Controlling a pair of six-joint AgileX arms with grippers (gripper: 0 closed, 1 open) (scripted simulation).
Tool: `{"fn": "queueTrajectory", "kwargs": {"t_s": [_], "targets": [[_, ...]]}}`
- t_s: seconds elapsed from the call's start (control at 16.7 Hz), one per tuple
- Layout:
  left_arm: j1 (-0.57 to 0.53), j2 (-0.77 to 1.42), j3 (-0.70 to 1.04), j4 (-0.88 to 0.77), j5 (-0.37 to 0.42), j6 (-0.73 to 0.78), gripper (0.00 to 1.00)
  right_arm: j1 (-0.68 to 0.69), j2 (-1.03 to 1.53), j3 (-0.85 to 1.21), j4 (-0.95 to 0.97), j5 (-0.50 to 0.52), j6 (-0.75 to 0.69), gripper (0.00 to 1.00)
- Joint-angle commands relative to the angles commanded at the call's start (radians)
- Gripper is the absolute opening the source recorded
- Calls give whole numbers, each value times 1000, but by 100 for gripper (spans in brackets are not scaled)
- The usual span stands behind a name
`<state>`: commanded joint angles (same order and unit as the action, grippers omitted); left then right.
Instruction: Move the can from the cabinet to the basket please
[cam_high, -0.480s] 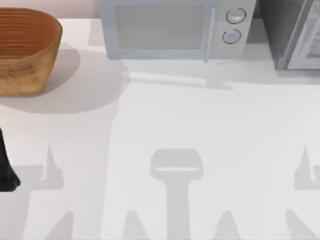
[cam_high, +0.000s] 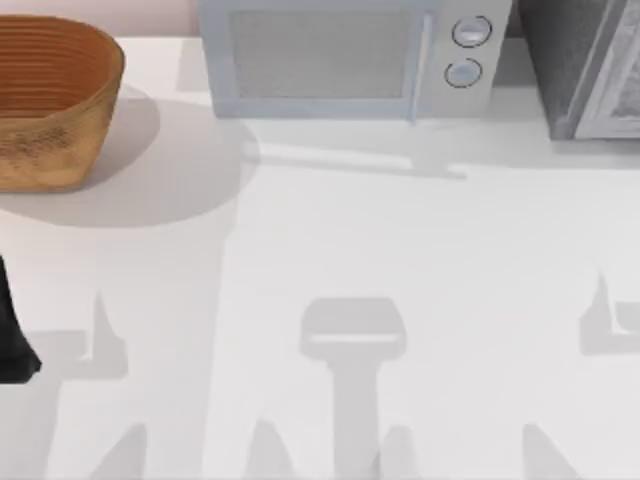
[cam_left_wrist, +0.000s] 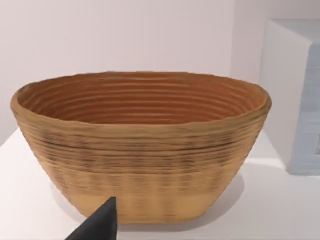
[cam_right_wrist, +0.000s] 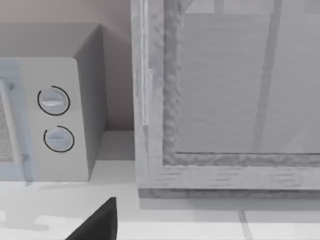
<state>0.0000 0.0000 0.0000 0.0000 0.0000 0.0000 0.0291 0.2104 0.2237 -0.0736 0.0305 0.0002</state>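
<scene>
Right gripper (cam_right_wrist: 100, 222) faces the cabinet (cam_right_wrist: 225, 100); nothing of the task looks done yet.

Whether the right gripper is spread or closed I cannot tell, and the same goes for the left gripper (cam_left_wrist: 100, 225), which hangs in front of the basket (cam_left_wrist: 140, 165). The cabinet stands just right of the microwave (cam_high: 340, 60), and its door (cam_right_wrist: 235, 85) looks shut. Going by the task, the can would be behind it, though I cannot tell its exact place. The basket, well left of the microwave, has nothing visible inside. Left to do, as I judge it: open the door, grasp the can, carry it over and drop it in.
</scene>
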Motion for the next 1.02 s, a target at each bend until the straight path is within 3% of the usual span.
{"fn": "queueTrajectory", "kwargs": {"t_s": [0.72, 1.02], "targets": [[0, 0, 0, 0, 0, 0, 100, 114, 808, 1149, -240, 122, 16, 100], [0, 0, 0, 0, 0, 0, 100, 147, 1048, 1447, -319, 157, 16, 100]]}}
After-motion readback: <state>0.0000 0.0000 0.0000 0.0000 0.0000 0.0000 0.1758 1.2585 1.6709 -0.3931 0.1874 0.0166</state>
